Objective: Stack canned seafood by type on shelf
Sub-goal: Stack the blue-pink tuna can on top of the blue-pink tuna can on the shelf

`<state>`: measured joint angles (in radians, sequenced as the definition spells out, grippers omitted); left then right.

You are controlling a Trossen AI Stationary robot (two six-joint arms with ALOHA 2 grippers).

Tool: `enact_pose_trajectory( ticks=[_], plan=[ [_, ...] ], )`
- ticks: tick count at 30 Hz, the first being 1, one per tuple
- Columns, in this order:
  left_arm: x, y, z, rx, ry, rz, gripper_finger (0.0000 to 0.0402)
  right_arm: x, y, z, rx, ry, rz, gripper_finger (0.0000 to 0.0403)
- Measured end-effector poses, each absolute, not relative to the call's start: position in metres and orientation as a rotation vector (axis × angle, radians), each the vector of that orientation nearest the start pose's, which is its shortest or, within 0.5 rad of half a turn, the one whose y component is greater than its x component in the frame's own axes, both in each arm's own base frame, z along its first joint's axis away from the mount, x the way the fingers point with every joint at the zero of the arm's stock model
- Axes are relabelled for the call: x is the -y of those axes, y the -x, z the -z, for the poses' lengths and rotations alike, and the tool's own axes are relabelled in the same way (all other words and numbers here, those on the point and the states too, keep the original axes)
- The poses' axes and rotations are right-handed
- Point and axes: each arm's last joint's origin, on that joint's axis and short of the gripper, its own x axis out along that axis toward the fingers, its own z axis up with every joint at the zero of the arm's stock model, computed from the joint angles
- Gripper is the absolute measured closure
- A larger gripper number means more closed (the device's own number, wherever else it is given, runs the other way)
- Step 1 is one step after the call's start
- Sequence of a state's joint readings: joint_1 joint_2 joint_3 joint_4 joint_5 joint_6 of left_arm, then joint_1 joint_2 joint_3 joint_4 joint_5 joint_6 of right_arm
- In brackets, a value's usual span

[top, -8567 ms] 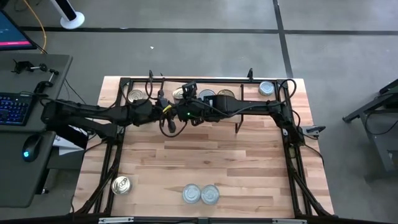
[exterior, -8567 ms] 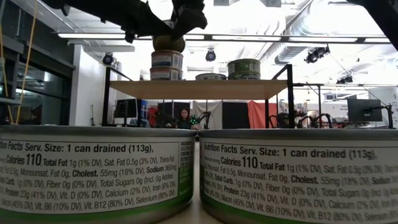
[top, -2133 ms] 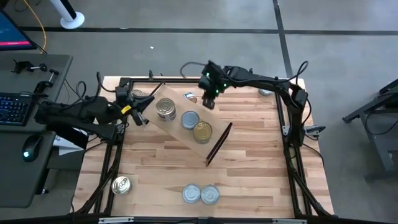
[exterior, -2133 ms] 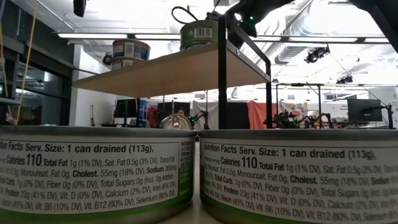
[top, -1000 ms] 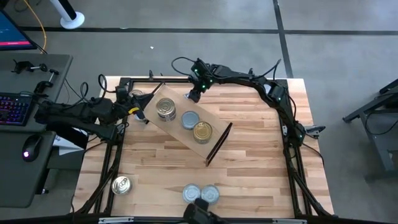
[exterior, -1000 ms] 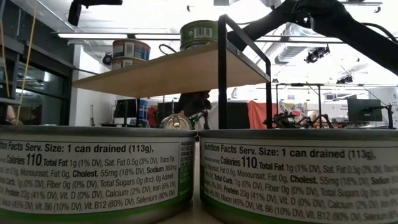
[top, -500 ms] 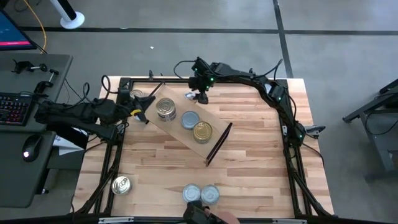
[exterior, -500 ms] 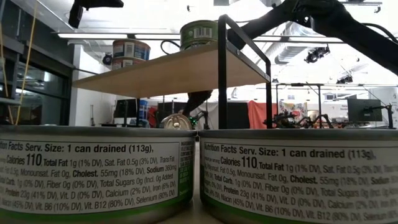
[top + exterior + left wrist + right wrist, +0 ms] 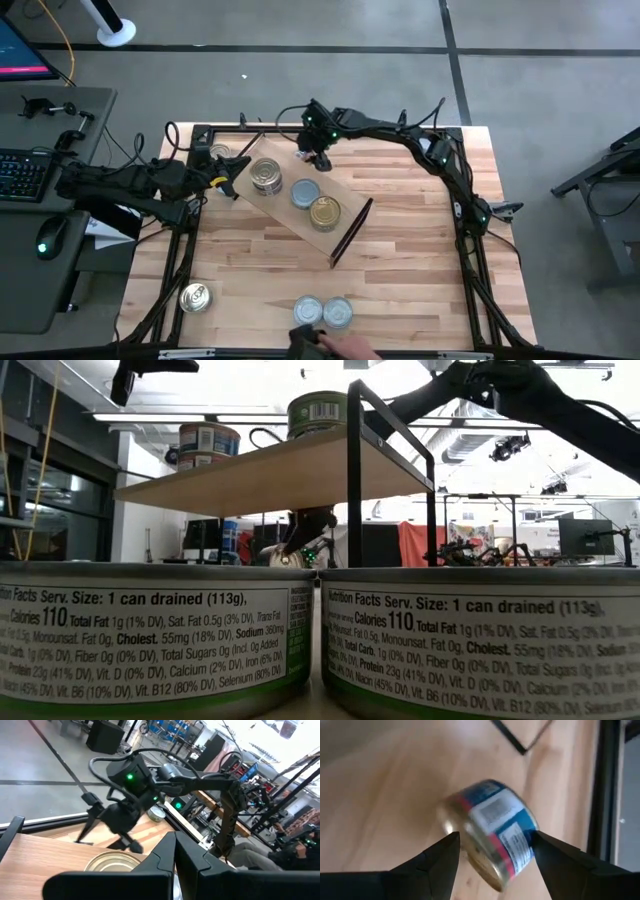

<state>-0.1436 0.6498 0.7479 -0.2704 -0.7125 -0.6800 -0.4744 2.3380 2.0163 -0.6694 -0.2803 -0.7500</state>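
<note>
R pincer (image 9: 316, 152): far side of table, reached down low. Fingers (image 9: 440, 862) stood apart, released, nothing clamped.
Tipped tin (image 9: 490, 837): blue/red label, lay tilted on the tabletop (image 9: 400, 260). Sat just ahead of R pincer, between the lines of its 2 fingers. Contact w/ either finger: can't tell.
Shelf (image 9: 290, 218): just beside R pincer on the near side, skewed diagonally across the table. One end pointed toward L pincer, the other away from both. Black wire leg showed at that far end.
Tins on shelf: 3 in a row along the board. Silver pull-tab tin (image 9: 265, 175) nearest L pincer; low view showed it as a stack of 2. Pale blue tin (image 9: 306, 193) in the middle, closest of the 3 to R pincer. Gold tin (image 9: 325, 212) last, farthest from both.
L pincer (image 9: 226, 182): well apart from R pincer, at the shelf's end next to the pull-tab tin. Fingers looked pressed together, clenched; nothing seen between them.
Tin behind L pincer (image 9: 218, 153): just beside it, at the table's far edge.
Front tins: 2 side by side (image 9: 323, 312) at the near edge, well apart from both pincers. 1 pull-tab tin (image 9: 195, 297) alone at the near corner on L arm's side.
Person's hand (image 9: 335, 346): at the near edge, just beside the 2 front tins, far from both pincers.
</note>
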Motion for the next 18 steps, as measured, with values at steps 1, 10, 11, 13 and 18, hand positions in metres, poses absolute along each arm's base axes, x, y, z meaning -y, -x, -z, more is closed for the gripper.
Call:
enact_pose_trajectory(
  ticks=[1,10,11,13,18],
  plan=[
    [0.001,-0.137,-0.332,0.041,0.59,-0.596,0.0402,0.225,-0.456,-0.191,-0.918,0.327,-0.162,0.0163],
    [0.001,-0.137,-0.332,0.046,0.611,-0.594,0.0402,0.225,-0.457,-0.181,-0.96,0.329,-0.149,0.0164],
    [0.001,-0.137,-0.331,0.046,0.611,-0.594,0.0401,0.225,-0.457,-0.181,-0.964,0.334,-0.143,0.0165],
    [0.001,-0.137,-0.331,0.044,0.61,-0.595,0.0401,0.225,-0.457,-0.181,-0.965,0.344,-0.147,0.0172],
    [0.001,-0.137,-0.331,0.043,0.61,-0.595,0.0401,0.226,-0.454,-0.177,-1.046,0.429,-0.125,0.0231]
  ],
)
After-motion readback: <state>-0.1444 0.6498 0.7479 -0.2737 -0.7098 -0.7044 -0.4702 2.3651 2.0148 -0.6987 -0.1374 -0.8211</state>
